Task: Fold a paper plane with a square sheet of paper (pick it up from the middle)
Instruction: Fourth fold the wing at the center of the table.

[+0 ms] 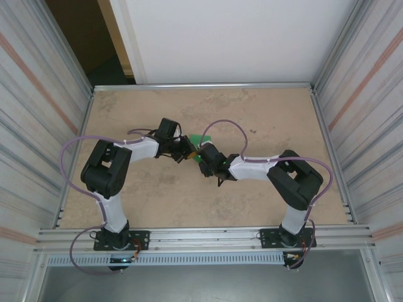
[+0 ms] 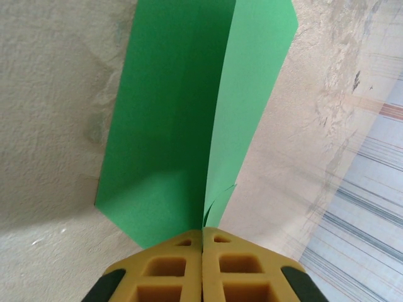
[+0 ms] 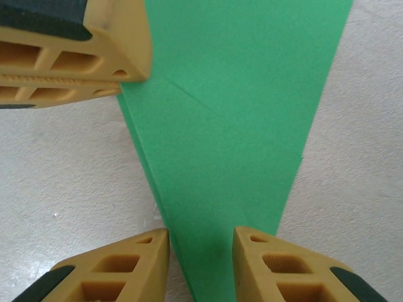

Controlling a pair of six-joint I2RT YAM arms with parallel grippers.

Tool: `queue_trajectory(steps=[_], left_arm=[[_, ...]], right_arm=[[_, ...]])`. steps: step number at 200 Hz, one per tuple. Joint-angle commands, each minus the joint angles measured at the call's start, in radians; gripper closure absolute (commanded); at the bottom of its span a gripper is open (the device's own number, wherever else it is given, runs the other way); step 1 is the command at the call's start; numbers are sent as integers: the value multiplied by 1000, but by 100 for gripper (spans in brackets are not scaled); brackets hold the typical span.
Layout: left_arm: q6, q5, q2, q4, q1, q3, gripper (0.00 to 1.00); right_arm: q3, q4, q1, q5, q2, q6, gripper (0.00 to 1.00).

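Observation:
The green sheet of paper (image 2: 176, 113) is folded into a long tapering shape with a raised centre fold, resting on the tan tabletop. My left gripper (image 2: 203, 229) is shut on the fold at one end of it. In the right wrist view the paper (image 3: 233, 126) narrows toward my right gripper (image 3: 201, 242), which stands open with a finger on each side of the narrow end. The left gripper's yellow fingers (image 3: 69, 56) show at that view's upper left, against the paper's edge. From above, both grippers meet at the paper (image 1: 201, 139) in mid-table.
The tan tabletop (image 1: 264, 113) is fenced by metal rails and corrugated side walls (image 1: 359, 94). A white wall panel (image 1: 239, 38) stands behind the far edge. Both arm bases sit on the near rail.

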Motion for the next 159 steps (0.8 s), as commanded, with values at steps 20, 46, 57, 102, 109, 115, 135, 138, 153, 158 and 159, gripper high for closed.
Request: queue_trajectory(steps=[20,46,57,102,109,115,135,138,153,158,159], left_arm=[[-5,-6,-19,-29,-5,27,92],[-2,-9,-21,-32,-4,29,92],[-2,-7,-20,-34,-5,30,91],[1,-4,-16,-36,-5,34,91],[2,-6,-15,-38,-5,34,91],[2,-6,-15,-38,-5,36,91],[3,-5,-17,-41,-5,37,88],[4,-6,-18,-42,-5,38,88],[10,-12,-23,-54,-4,43,86],[15,-13,-24,-57,-4,44,85],[15,-13,-24,-58,-4,44,85]], right_arm=[[-9,-8,-2,38,19,12,72],[-13,-12,-4,30,23,19,71],[-15,-11,-5,25,27,21,71],[-20,-14,-7,14,33,29,74],[-20,-13,-9,11,33,29,76],[-20,-13,-9,8,33,29,76],[-21,-9,-13,-1,30,27,78],[-23,-7,-13,-4,30,27,79],[-26,-5,-14,-9,28,26,79],[-27,-5,-15,-13,28,25,79],[-27,-5,-16,-13,28,25,79]])
